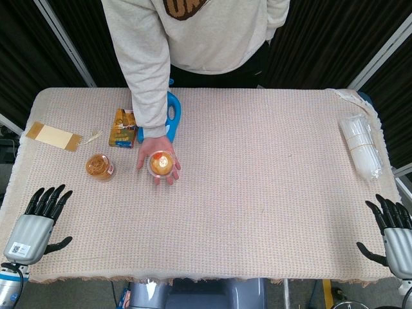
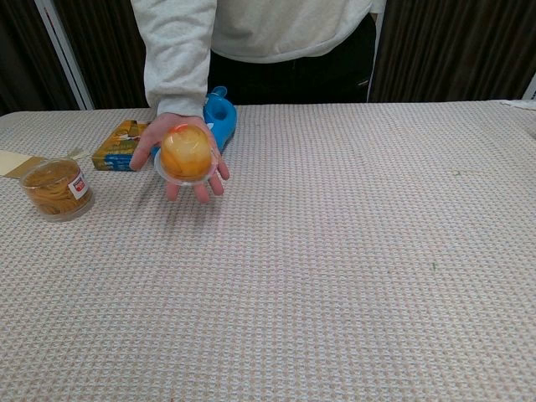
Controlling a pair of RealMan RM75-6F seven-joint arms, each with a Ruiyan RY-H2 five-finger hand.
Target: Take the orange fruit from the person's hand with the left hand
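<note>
A person in a pale grey sweatshirt [image 1: 193, 32] stands at the far side of the worktop [image 1: 257, 193], which is covered in a beige woven cloth. Their outstretched hand [image 1: 158, 158] is palm up over the cloth, and on the palm sits the round orange fruit in a clear plastic cup [image 2: 185, 152], its domed top showing plainly in the chest view. The fingers cradle the cup from below.

The left robot hand [image 1: 40, 215], grey-backed with black fingers, hovers above the near left corner of the worktop, released, its fingers spread and holding nothing. It is well apart from the fruit. The right robot hand [image 1: 394, 228] hovers above the near right corner, likewise released with fingers apart and nothing in it. Neither robot hand shows in the chest view.

Just beside the person's wrist stands a bright blue plastic holder with a handle-like loop [image 2: 219, 117]; what it is exactly is hard to tell, as the arm hides part of it. To its left lies a small yellow and blue printed box [image 2: 121, 144]. Nearer the left edge sits a round clear tub of tan-coloured loops, perhaps rubber bands [image 2: 56, 188]. A flat tan paper strip [image 1: 53, 136] lies at the far left. By the right edge lies a sleeve of stacked clear plastic cups [image 1: 362, 145].
</note>
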